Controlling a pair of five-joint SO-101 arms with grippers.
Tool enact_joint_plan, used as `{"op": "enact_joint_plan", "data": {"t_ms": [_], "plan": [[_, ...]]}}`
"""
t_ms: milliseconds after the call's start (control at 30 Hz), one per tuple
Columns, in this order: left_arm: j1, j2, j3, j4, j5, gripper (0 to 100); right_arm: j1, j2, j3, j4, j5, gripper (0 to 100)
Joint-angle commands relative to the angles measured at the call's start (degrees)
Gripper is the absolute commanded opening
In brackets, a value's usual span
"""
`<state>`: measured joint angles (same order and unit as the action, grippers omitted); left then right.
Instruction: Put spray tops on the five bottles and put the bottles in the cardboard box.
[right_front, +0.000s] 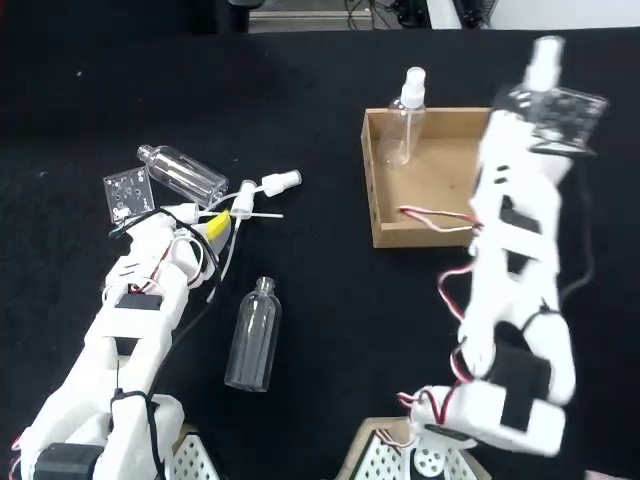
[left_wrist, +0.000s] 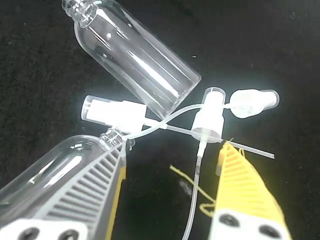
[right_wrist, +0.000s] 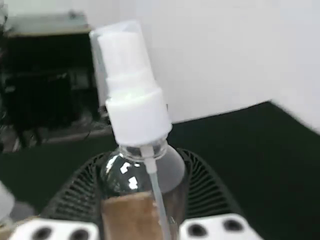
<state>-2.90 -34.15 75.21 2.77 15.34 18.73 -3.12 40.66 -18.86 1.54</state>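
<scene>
White arms (right_front: 130, 330), black motor blocks (right_front: 520, 375), red-and-white cables (right_front: 440, 222); the left claw (left_wrist: 173, 147) has a yellow ribbed finger, the right claw (right_wrist: 142, 190) dark ribbed ones.

worktop (right_front: 320, 100) black | cardboard box (right_front: 440, 190) plain brown | left pincer (left_wrist: 173, 150): one finger yellow, one grey, both ribbed | loose spray tops (left_wrist: 210, 117) just ahead of it white, dip tubes (left_wrist: 193, 200) clear | open bottle (left_wrist: 135, 55) beyond them clear | right pincer (right_wrist: 145, 185) black, ribbed | held bottle (right_wrist: 125, 180) between its fingers clear, fitted spray top (right_wrist: 135, 115) white | arms (right_front: 510, 250) white, black bands
</scene>
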Motion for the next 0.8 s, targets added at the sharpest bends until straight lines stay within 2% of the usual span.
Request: {"op": "enact_joint_plan", "data": {"t_ms": [0, 367, 600, 767], "plan": [[0.31, -1.41, -0.66, -1.23, 0.44, 29, -3.60, 2.86, -5.32, -0.18, -0.18, 1.5], [0.66, -1.41, -0.75, -1.49, 0.44, 29, -5.54, 15.96, -11.47, -0.44, -0.09, 1.5], [0.66, -1.41, -0.75, -1.49, 0.44, 29, -5.80, 23.69, -12.35, -16.09, -0.09, 1.2], [0.66, -1.41, -0.75, -1.49, 0.44, 29, -5.80, 27.12, -12.79, -17.67, -0.18, 1.1]]}}
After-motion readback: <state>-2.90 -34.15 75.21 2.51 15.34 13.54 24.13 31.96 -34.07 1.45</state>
